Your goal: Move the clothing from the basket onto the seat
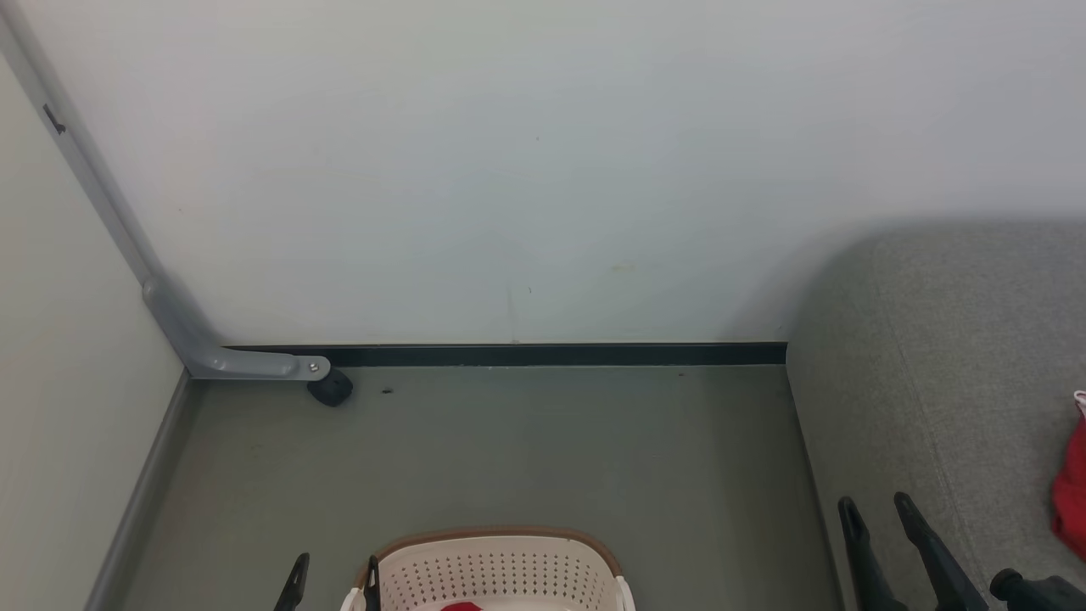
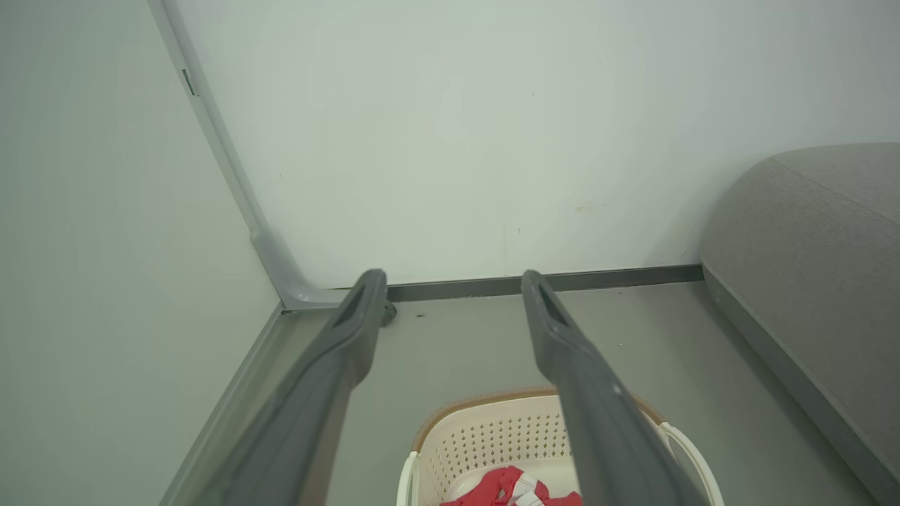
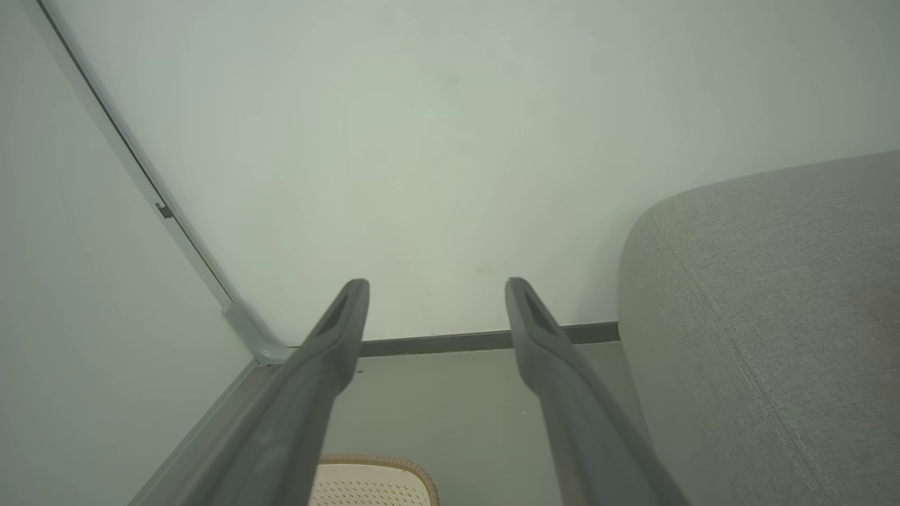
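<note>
- I can read no text, label, brand, number or sign anywhere in front of me.
- The red clothing (image 2: 508, 490) in the basket (image 2: 485, 439) shows me white trim, but no lettering I can make out.
- The red garment (image 1: 1071, 484) lying on the seat (image 1: 933, 356) is cut off by the edge of my head view, and the part I see carries nothing legible.

A grey metal leg (image 1: 254, 363) with 1 black caster (image 1: 331, 389) rests on the floor (image 1: 551, 450) by the dark baseboard (image 1: 551, 354).
</note>
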